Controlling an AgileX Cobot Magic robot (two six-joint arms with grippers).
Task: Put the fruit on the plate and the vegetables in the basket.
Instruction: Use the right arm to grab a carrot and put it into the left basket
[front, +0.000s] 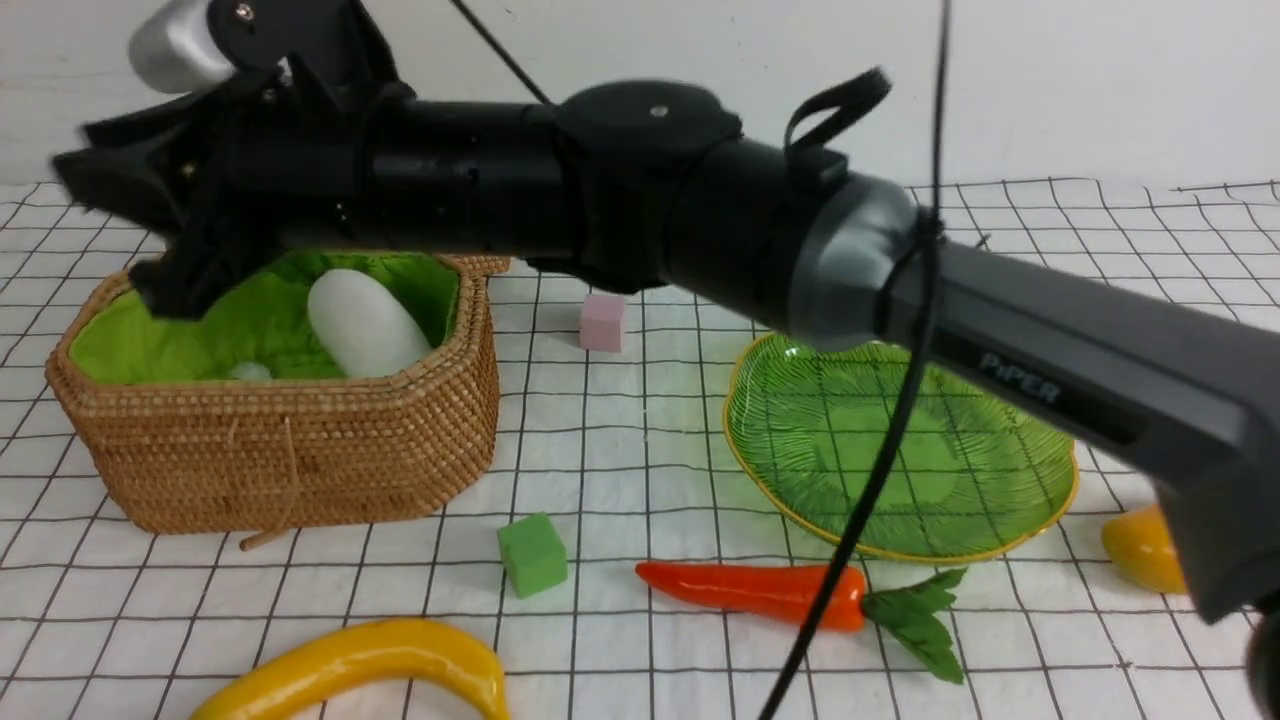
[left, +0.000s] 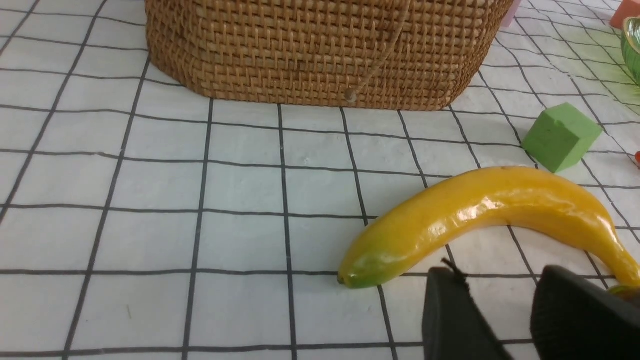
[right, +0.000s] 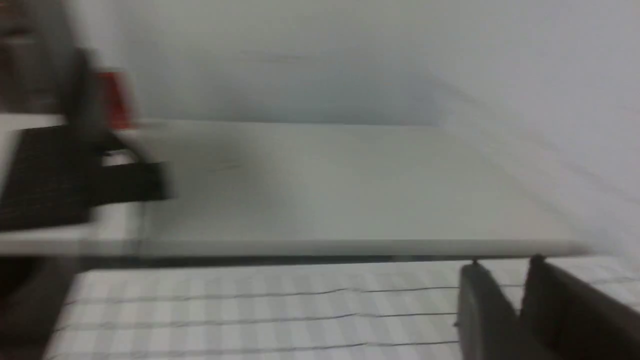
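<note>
White wall (front: 1000, 90) behind grid-lined cloth (front: 640, 480); pale bench (right: 350, 185), prob.

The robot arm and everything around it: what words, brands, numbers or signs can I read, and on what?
"PiPER": in pale letters along the robot's right arm, in the front view.
That is the only text I can read; I can make out none on the basket, the plate or the foam cubes, nor any in the two wrist views.

We saw soft glare on the banana (left: 480, 210), nearest its outer curve; beyond it, our right wrist view was blurred.
</note>
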